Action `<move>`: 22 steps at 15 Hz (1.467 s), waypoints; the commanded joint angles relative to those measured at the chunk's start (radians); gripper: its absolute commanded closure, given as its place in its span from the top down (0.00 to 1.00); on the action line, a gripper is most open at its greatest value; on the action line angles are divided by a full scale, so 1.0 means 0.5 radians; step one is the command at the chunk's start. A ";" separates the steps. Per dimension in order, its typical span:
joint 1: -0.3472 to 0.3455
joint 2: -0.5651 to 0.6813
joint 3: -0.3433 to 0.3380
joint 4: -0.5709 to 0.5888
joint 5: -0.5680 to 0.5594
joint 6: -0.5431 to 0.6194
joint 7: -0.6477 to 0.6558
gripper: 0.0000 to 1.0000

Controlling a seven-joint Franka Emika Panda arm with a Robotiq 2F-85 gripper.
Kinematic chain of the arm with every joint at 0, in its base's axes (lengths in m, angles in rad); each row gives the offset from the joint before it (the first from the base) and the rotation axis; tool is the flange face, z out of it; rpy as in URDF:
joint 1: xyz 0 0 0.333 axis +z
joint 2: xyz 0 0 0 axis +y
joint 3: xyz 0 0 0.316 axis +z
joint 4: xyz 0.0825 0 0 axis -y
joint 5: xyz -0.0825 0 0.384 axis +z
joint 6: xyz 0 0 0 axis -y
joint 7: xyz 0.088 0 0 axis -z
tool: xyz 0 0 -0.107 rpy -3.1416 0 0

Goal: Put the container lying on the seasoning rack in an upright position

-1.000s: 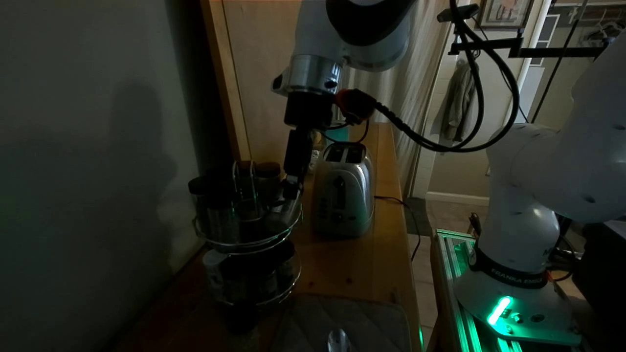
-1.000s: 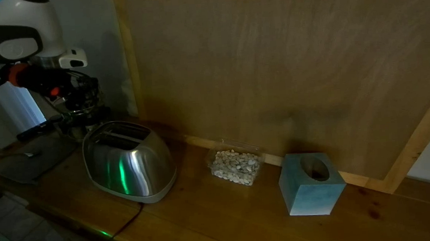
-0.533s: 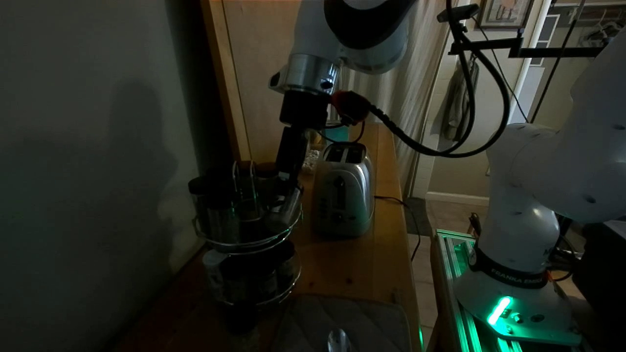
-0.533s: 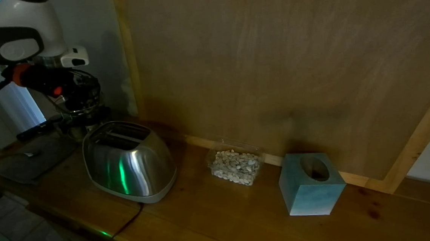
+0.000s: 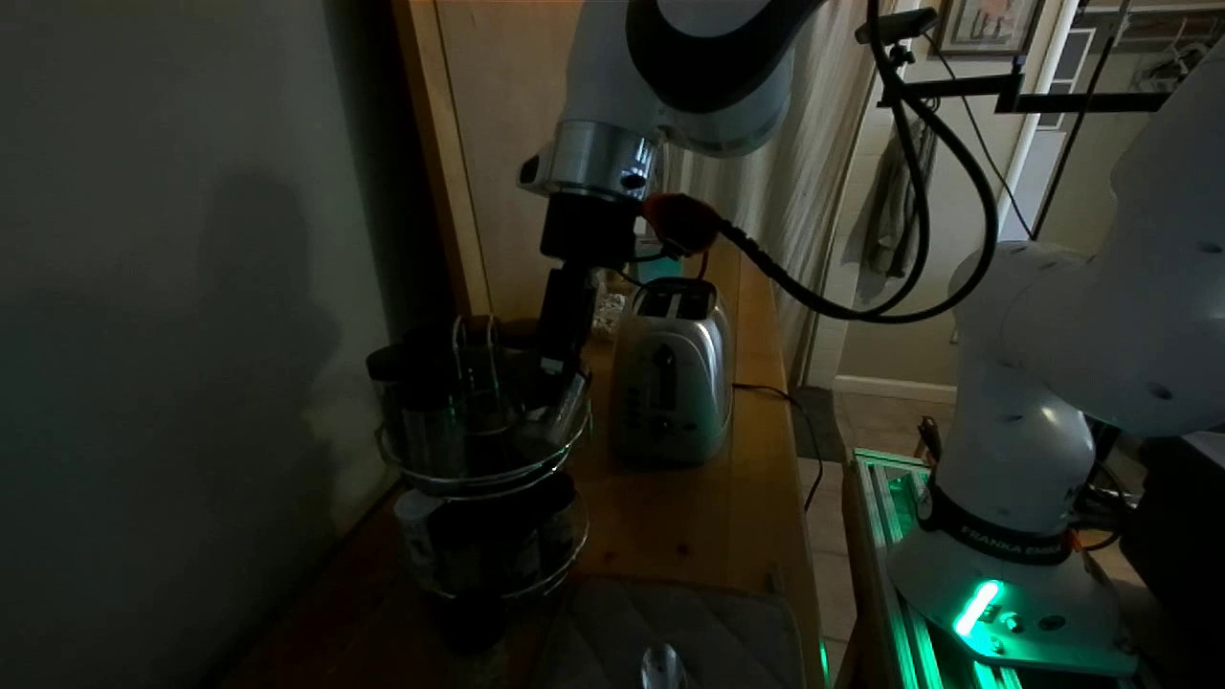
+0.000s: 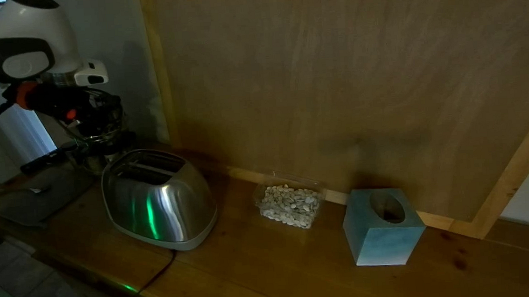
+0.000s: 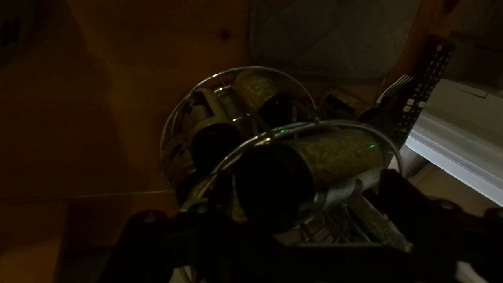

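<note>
Container: lying on its side on the seasoning rack, mid-frame in the wrist view, pointing a dark cap left and, there alone, showing yellowish contents.
Hand: standing spread, showing a dark finger near either end of the container, leaving contact impossible to tell.
Jars: crowding both tiers, left of centre in an exterior view.
Tray: holding pale pebble-like pieces, mid-frame in an exterior view.
Fork: showing its prongs in the wrist view alone, upper right.
</note>
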 commanded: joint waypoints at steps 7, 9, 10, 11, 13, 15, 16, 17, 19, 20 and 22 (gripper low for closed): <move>0.033 0.061 -0.007 0.040 0.100 -0.018 -0.055 0.55; 0.032 0.050 -0.015 0.061 0.110 -0.049 -0.055 0.54; 0.032 0.043 -0.019 0.069 0.122 -0.069 -0.055 0.54; 0.030 0.040 -0.014 0.071 0.122 -0.083 -0.045 0.58; 0.030 0.036 -0.014 0.084 0.135 -0.131 -0.042 0.56; 0.026 0.036 -0.014 0.097 0.148 -0.188 -0.036 0.54; 0.022 0.036 -0.015 0.108 0.154 -0.224 -0.029 0.52; 0.020 0.036 -0.013 0.114 0.162 -0.244 -0.026 0.52; 0.012 0.035 -0.005 0.135 0.167 -0.292 -0.013 0.52; 0.011 0.040 -0.003 0.139 0.176 -0.306 -0.011 0.52; 0.006 0.047 0.000 0.142 0.191 -0.328 -0.007 0.51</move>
